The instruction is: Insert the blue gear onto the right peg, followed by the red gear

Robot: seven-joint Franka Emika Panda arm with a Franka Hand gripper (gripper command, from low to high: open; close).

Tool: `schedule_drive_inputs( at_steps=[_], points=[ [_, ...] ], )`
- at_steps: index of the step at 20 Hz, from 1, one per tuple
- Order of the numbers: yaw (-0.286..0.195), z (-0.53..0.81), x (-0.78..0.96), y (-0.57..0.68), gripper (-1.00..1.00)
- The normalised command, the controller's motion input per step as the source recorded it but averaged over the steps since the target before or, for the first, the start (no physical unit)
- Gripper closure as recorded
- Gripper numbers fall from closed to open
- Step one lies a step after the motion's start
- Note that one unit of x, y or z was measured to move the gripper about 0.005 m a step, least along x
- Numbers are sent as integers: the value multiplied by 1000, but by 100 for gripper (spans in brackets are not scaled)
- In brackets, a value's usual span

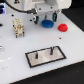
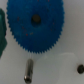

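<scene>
A white surface (image 1: 15, 55) is seen filling most of the exterior view, lit evenly and without strong shadows. Its near edge runs slantwise from about 8 o'clock toward 4 o'clock, and beyond that edge only a black floor or backdrop (image 1: 60, 76) is shown, too dark for detail. A dark strip (image 1: 5, 6) is visible past the far edge at 2 o'clock. In the wrist view the same pale surface (image 2: 55, 67) is seen, blurred.

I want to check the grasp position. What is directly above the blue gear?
In the exterior view the end effector hangs directly over the blue gear. The pictures do not show whether the fingers touch it. The red gear lies apart, uncovered.
</scene>
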Motion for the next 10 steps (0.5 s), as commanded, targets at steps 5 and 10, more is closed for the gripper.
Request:
schedule_drive_inputs(
  at_steps=[5, 10],
  points=[
    [0, -334, -208, 179, 100],
    [0, -253, -239, 81, 100]
  ],
)
